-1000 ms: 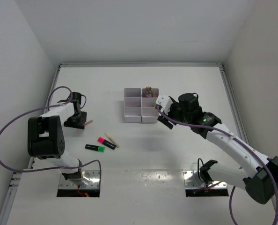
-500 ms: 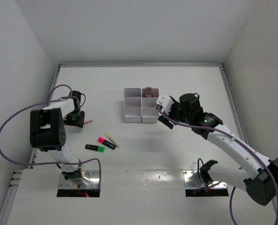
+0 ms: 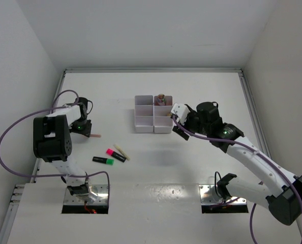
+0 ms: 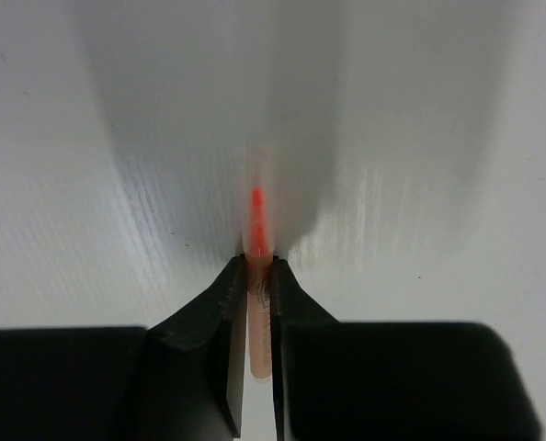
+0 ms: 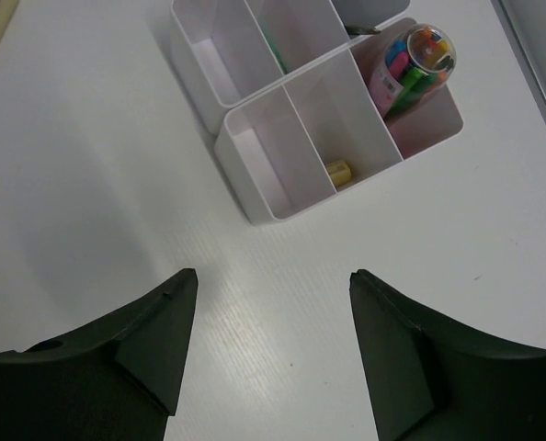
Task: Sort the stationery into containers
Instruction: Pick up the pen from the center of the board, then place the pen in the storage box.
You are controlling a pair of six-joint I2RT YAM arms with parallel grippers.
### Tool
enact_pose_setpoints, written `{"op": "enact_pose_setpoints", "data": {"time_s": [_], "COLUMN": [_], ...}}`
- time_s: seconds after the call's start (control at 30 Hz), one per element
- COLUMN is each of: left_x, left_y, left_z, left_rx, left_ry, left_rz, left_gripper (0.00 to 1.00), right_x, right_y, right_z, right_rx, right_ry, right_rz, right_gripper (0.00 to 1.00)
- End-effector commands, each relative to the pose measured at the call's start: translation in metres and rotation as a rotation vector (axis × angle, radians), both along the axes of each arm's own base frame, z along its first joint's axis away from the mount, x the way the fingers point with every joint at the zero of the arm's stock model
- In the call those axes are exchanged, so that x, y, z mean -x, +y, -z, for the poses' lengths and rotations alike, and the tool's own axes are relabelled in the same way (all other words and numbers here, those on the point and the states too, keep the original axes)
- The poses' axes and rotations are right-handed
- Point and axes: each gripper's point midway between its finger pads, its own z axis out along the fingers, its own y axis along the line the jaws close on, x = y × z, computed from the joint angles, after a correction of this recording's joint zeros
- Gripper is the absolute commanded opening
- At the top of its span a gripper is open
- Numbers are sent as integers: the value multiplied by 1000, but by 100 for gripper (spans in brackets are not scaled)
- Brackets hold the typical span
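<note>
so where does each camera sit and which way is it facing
Top external: above and behind the bases, looking down at the table; left arm and right arm show whole.
Left wrist: on the left gripper, facing down along its fingers, shut on a peach stick.
Right wrist: on the right gripper, facing down past its open fingers at the white tray.
Shared: top external and right wrist both show the tray.
</note>
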Motion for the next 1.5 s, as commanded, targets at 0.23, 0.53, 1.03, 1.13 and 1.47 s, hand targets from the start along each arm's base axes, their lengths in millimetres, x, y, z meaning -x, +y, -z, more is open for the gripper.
{"op": "enact_pose_setpoints", "data": {"time_s": [0.23,0.53,1.03,1.13,1.47], "left_x": [-48,-69,-55,-47,-51], "left_y": [-59,-169,-266,-273,-301], "left_z": [-92,-181,-204,-208,-176], "left_rx": [-40,-113,-580,-651,-706], "left_ry": [-254,-509,-676,-706,-698], "left_rz": [320,621,1007,920,746], "left_gripper": [0,0,0,0,0], "right_x": [-5,-14,-16,-17,-19], "right_y": [4,-2,-5,-4,-7], "right_z": [-15,-20,-21,-18,-16], "right_rx": [-45,-45,-55,-50,-41], "right_ry": [-45,-74,-93,-86,-92], "right_rz": [7,69,91,91,109], "right_gripper": [25,31,20,20,20]}}
